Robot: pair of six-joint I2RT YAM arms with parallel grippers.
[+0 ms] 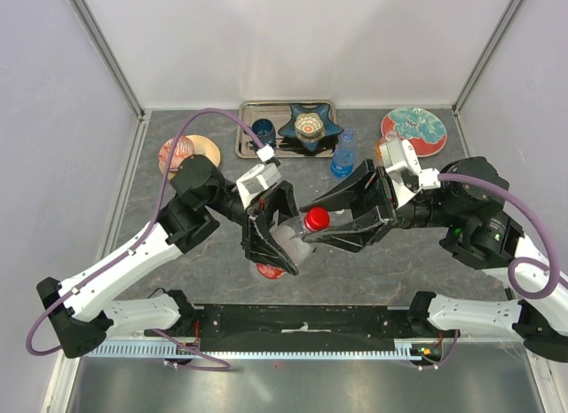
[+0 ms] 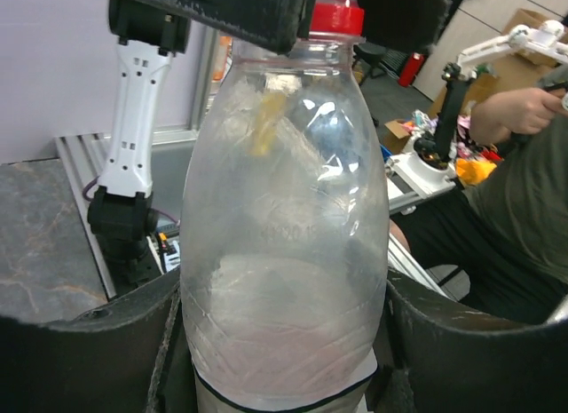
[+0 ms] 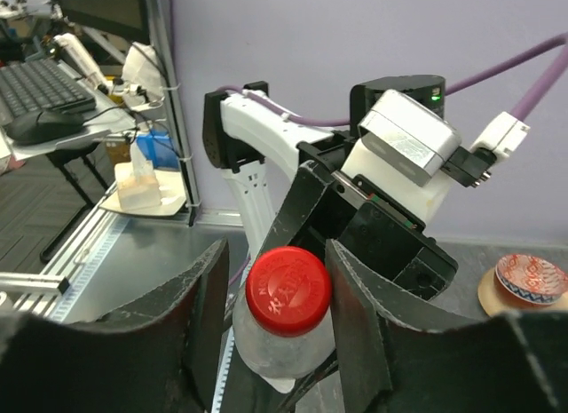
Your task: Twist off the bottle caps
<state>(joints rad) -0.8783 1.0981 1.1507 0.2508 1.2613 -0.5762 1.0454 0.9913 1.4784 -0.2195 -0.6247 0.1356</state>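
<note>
My left gripper [image 1: 282, 244] is shut on the body of a clear bottle [image 1: 291, 240] and holds it tilted above the table. In the left wrist view the bottle [image 2: 284, 253] fills the space between both fingers [image 2: 80, 360]. Its red cap [image 1: 316, 219] sits between the jaws of my right gripper [image 1: 330, 225]. In the right wrist view the cap [image 3: 288, 290] touches the right finger [image 3: 355, 324], with a gap to the left finger, so the gripper is open. A blue-tinted bottle [image 1: 343, 154] with a blue cap stands behind. The other bottles are mostly hidden.
A metal tray [image 1: 244, 149] at the back holds a dark blue cup [image 1: 263, 129] and a blue star-shaped dish [image 1: 309, 124]. A patterned plate [image 1: 414, 131] lies back right. A small bowl on a wooden saucer [image 1: 182, 152] sits back left.
</note>
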